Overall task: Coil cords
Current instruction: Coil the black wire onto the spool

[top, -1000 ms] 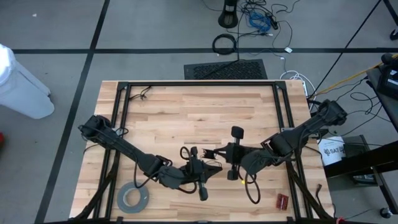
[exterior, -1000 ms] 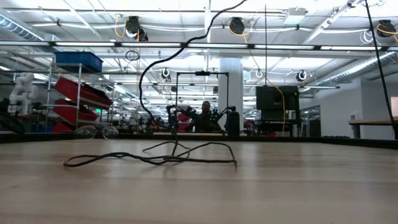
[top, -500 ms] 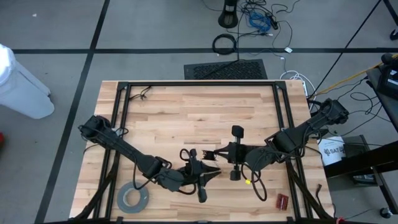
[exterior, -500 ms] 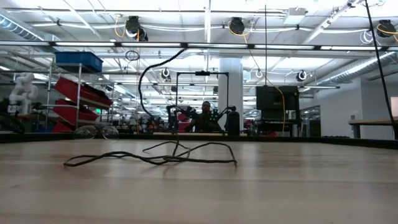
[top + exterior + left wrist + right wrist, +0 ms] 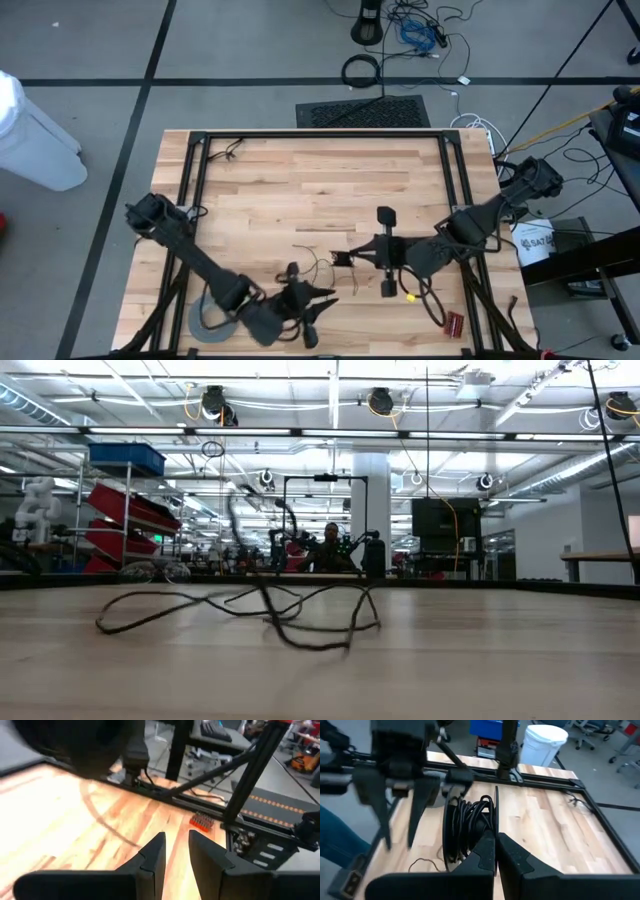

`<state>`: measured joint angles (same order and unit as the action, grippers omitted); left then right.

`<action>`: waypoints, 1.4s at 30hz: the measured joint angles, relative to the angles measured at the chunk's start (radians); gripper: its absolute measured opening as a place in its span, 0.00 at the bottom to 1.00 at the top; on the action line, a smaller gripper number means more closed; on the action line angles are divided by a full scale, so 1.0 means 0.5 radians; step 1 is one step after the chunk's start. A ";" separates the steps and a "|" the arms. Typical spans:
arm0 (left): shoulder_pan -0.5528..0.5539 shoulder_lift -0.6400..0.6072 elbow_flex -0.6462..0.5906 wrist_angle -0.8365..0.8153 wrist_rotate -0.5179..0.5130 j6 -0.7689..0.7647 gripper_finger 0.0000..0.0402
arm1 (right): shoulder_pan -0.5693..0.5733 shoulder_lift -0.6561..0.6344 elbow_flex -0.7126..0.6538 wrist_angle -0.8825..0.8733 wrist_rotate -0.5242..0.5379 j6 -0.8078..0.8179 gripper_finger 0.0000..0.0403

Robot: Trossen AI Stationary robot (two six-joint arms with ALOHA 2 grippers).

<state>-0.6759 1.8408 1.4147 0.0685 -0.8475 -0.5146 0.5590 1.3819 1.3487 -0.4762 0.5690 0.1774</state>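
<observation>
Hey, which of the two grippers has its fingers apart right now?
The left gripper: its own wrist view shows a clear gap between the two fingers. The right gripper has its fingers pressed together.

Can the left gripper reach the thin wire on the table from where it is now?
Probably yes. The left gripper is open and sits close to the thin wire, with only bare table between them. The right gripper, shut, is beside the wire.
</observation>
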 joint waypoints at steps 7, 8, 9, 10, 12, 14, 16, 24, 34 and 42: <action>-0.089 0.062 -0.026 0.050 -0.381 0.295 0.23 | 0.161 -0.002 0.000 -0.006 0.001 0.086 0.00; -0.074 0.088 -0.026 0.075 -0.367 0.318 0.23 | 0.178 -0.002 0.000 0.000 0.000 0.092 0.00; -0.056 0.115 -0.026 0.111 -0.325 0.324 0.23 | 0.199 -0.003 0.000 0.006 -0.001 0.092 0.00; -0.037 0.144 -0.026 0.158 -0.271 0.318 0.23 | 0.220 -0.009 0.000 0.008 0.001 0.093 0.00; 0.007 0.228 -0.026 0.319 -0.123 0.276 0.25 | 0.252 -0.030 -0.001 0.042 0.017 0.092 0.00; 0.044 0.340 -0.026 0.582 0.085 0.301 0.28 | 0.279 -0.065 -0.001 0.084 0.020 0.072 0.00; 0.063 0.467 -0.023 0.931 0.258 0.397 0.32 | 0.308 -0.102 -0.001 0.120 0.023 0.032 0.00; 0.011 0.579 0.021 1.357 0.086 0.743 0.40 | 0.431 -0.248 -0.001 0.108 0.179 -0.111 0.00; 0.184 0.576 0.021 1.382 0.076 0.744 0.40 | 0.443 -0.265 -0.001 0.100 0.225 -0.187 0.00; 0.226 0.543 0.024 1.407 0.485 0.613 0.40 | 0.457 -0.293 -0.001 0.075 0.230 -0.206 0.00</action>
<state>-0.5627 2.1124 1.4265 0.7722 -0.6052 -0.2080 0.7875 1.2356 1.3483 -0.4386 0.6841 0.0743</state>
